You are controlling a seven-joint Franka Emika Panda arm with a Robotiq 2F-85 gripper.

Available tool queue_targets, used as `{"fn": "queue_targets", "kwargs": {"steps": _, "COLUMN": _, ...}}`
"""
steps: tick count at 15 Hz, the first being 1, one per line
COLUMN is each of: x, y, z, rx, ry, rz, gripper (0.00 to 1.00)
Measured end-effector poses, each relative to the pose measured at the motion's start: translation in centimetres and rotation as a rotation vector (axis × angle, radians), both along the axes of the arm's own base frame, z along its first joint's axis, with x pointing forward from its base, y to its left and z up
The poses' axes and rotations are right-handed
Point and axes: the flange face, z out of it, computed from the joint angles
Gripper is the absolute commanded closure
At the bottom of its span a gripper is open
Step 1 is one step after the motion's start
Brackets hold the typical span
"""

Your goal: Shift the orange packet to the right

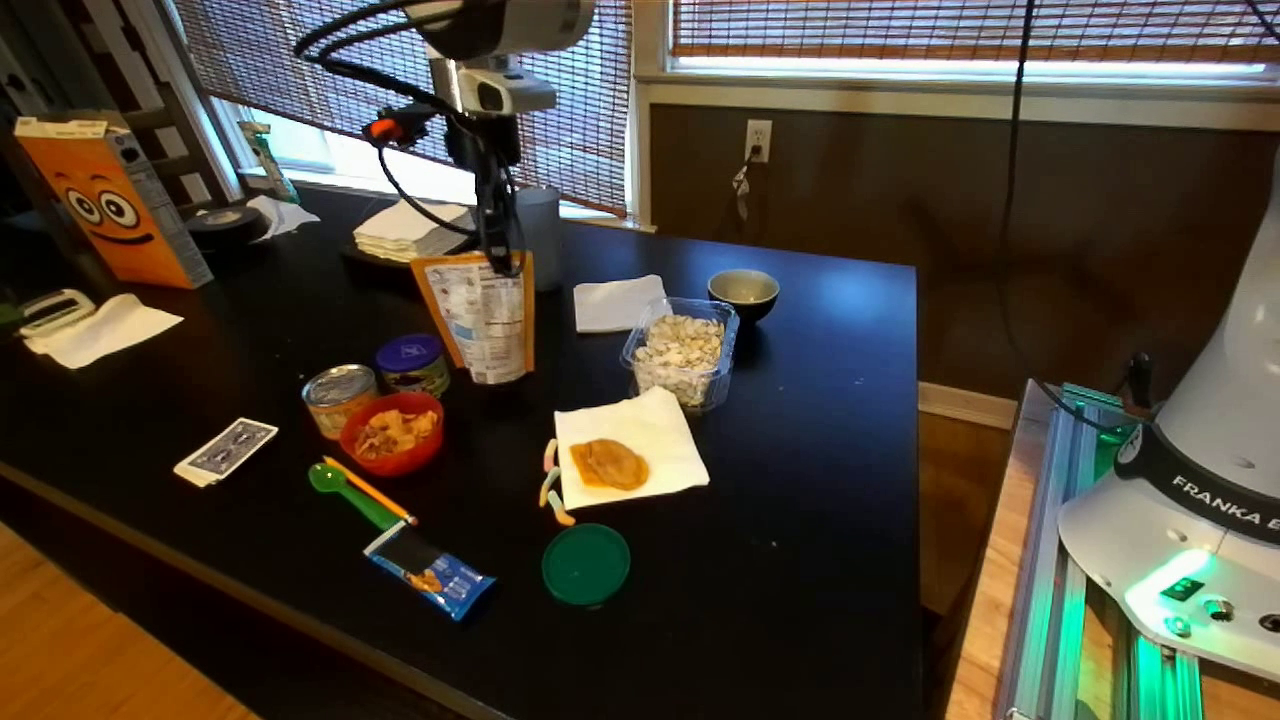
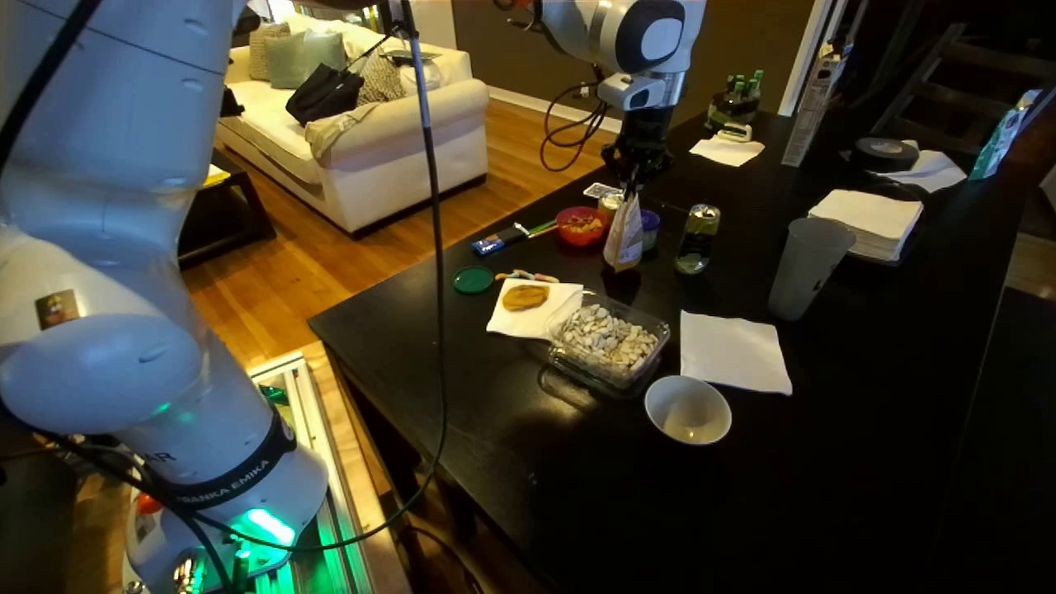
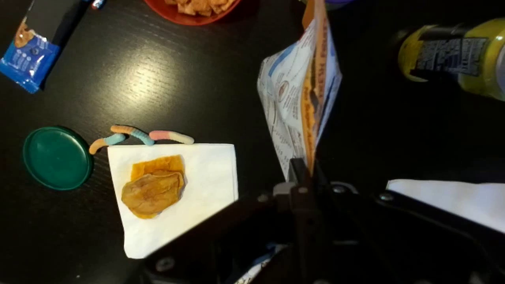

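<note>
Your jaws are pinched together on the top edge of the orange packet [image 3: 290, 94], which hangs upright beneath them. Seen from the robot's side, it lies far of and right of the white napkin [image 3: 211, 173], right of the red bowl [image 1: 395, 466] and left of the green can [image 2: 698, 239]; the purple-lidded jar [image 1: 412, 365] is just beyond it. You cannot tell whether its foot touches the tabletop [image 2: 825, 478] or barely clears it.

The can is your likeliest trouble: go straight right at this height and the packet's lower part could knock it over. Farther right, the tall cup [image 2: 808, 272] looks light enough to topple from a brush. You seem to have only a thin strip of the bag, so dragging its foot could tilt it or work it loose; a little lift should help. Drift far and you may clip the jar. Release before the base sits flat, and a bag this limp could slump over.
</note>
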Motion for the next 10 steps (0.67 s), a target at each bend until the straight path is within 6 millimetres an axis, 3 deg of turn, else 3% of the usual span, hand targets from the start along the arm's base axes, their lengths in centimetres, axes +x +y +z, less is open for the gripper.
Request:
{"fn": "queue_targets", "kwargs": {"steps": 3, "x": 0.5, "y": -0.5, "z": -1.2, "rx": 0.021, "ry": -0.004, "rz": -0.038, "gripper": 0.97}}
{"fn": "queue_targets", "kwargs": {"steps": 10, "x": 0.7, "y": -0.3, "z": -1.6, "rx": 0.018, "ry": 0.0, "rz": -0.065, "gripper": 0.99}}
